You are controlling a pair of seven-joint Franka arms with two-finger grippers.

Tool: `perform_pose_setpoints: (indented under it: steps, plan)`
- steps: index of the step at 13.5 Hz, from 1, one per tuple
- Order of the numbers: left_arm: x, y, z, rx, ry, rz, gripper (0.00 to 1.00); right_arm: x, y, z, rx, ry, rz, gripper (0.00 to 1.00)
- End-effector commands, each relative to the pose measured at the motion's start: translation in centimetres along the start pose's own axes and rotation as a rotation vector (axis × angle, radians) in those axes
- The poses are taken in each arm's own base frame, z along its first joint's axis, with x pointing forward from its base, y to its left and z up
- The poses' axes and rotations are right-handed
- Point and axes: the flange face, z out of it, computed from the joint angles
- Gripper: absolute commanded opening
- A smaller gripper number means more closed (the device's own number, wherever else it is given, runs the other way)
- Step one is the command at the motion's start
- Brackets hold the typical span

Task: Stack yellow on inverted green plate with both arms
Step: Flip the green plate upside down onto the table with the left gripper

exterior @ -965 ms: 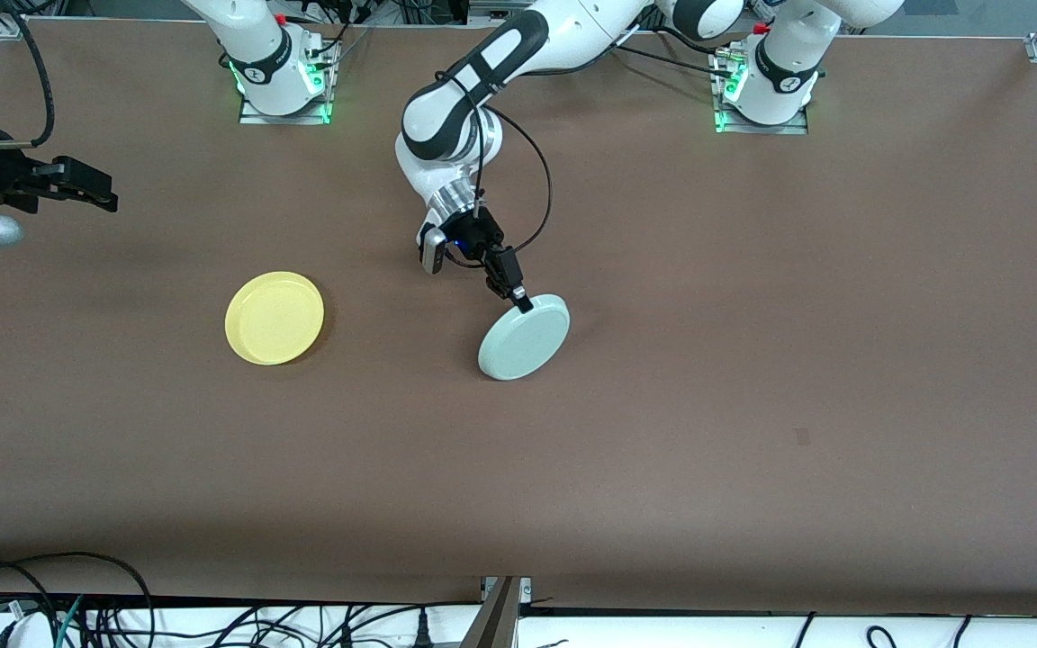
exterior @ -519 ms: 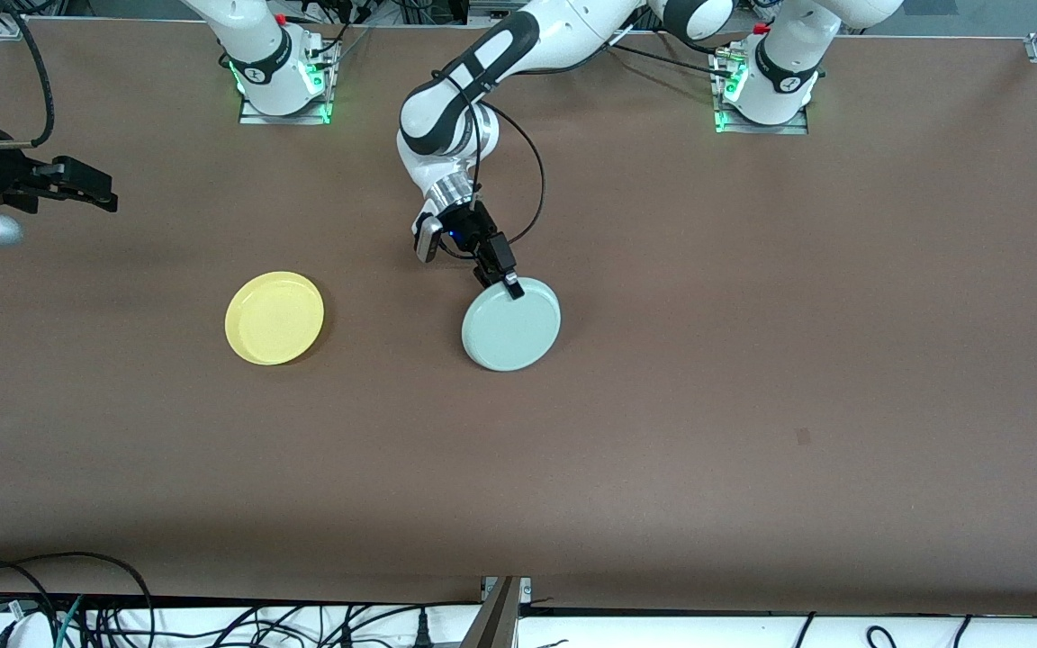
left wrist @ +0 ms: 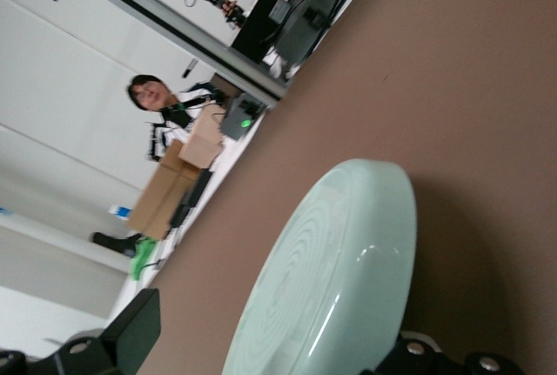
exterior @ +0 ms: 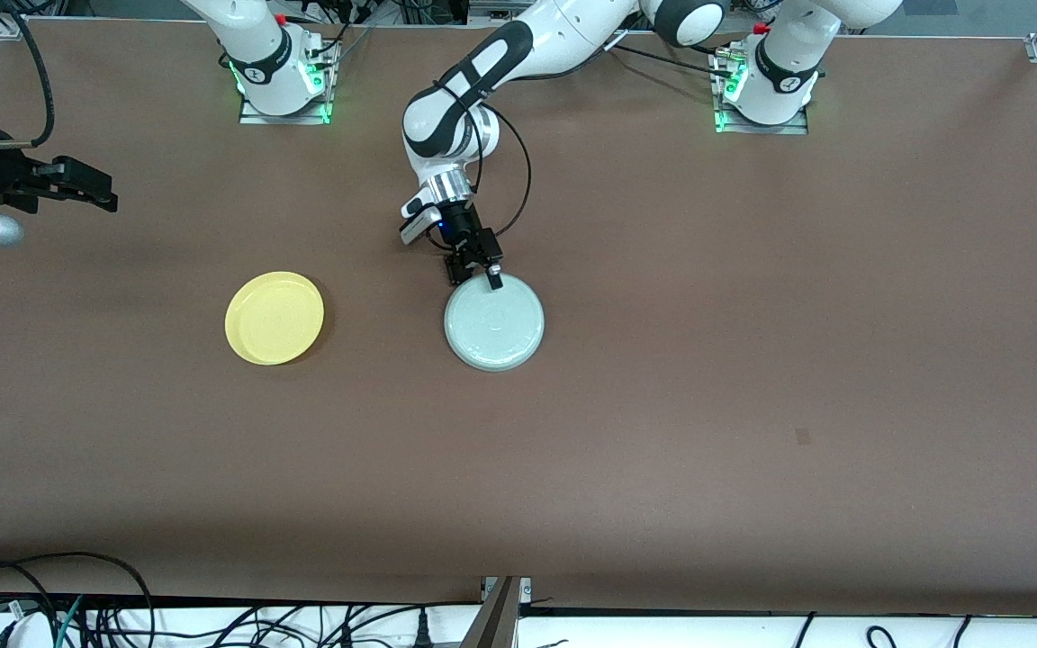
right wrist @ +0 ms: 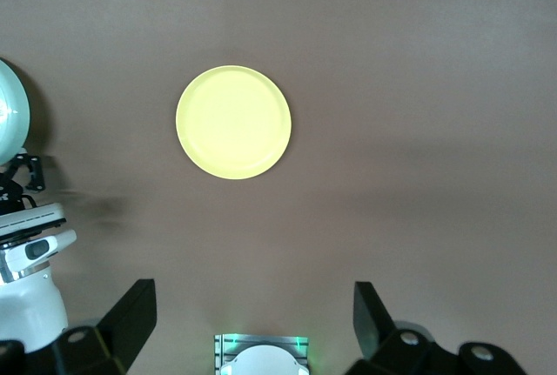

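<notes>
The green plate (exterior: 494,322) lies upside down and flat on the table, its ringed underside up. My left gripper (exterior: 475,274) sits at the rim nearest the robots' bases, open, with its fingers astride the rim and not pressing it. In the left wrist view the plate (left wrist: 339,262) fills the gap between the spread fingers (left wrist: 130,331). The yellow plate (exterior: 275,317) rests right side up, toward the right arm's end of the table. My right gripper (exterior: 86,191) waits high over that end, open and empty. The right wrist view looks down on the yellow plate (right wrist: 233,122).
The two arm bases (exterior: 283,81) (exterior: 763,90) stand along the table edge by the robots. Cables (exterior: 77,612) hang below the table edge nearest the front camera. Brown tabletop (exterior: 752,360) stretches toward the left arm's end.
The left gripper swung the tilted green plate down flat toward the right arm's end, then opened and let it go. The right arm has not moved.
</notes>
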Motion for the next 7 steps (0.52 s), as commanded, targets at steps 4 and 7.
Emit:
perform_pose_setpoints:
  steps: [4, 7]
  plan:
    - [2.5, -0.7, 1.6, -0.223, 0.002, -0.263, 1.00, -0.2, -0.3, -0.7, 0.007, 0.007, -0.003, 1.00]
    - [4.4, -2.5, 3.8, -0.322, 0.004, -0.306, 1.00, -0.2, -0.3, -0.7, 0.007, 0.007, -0.003, 1.00]
